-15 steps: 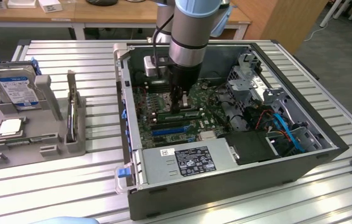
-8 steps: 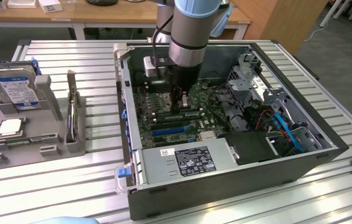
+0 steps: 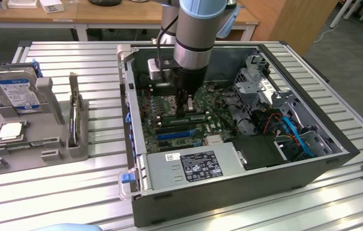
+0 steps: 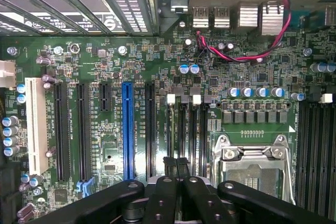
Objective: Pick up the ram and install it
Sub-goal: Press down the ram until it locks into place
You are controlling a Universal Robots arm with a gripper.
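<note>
A long thin dark-green stick, the ram [image 3: 73,115], stands on its edge in a memory slot on the motherboard, right under my gripper. My gripper [image 3: 185,107] is down inside the open computer case [image 3: 233,192], just above the motherboard [image 4: 105,66]. It hangs over the black memory slots [image 4: 195,129] beside the silver CPU socket [image 4: 252,161]. The black fingers [image 4: 169,169] are pressed together, and I see nothing between them. Whether their tips touch the ram below is hidden.
The grey holder at the exterior view's left carries a silver hard drive [image 3: 18,91] with a blue-white label and a small square CPU chip [image 3: 10,131]. Inside the case are a power supply [image 3: 194,166], a drive cage [image 3: 258,82] and blue and orange cables [image 3: 294,134]. Red cables [image 4: 247,56] cross the board.
</note>
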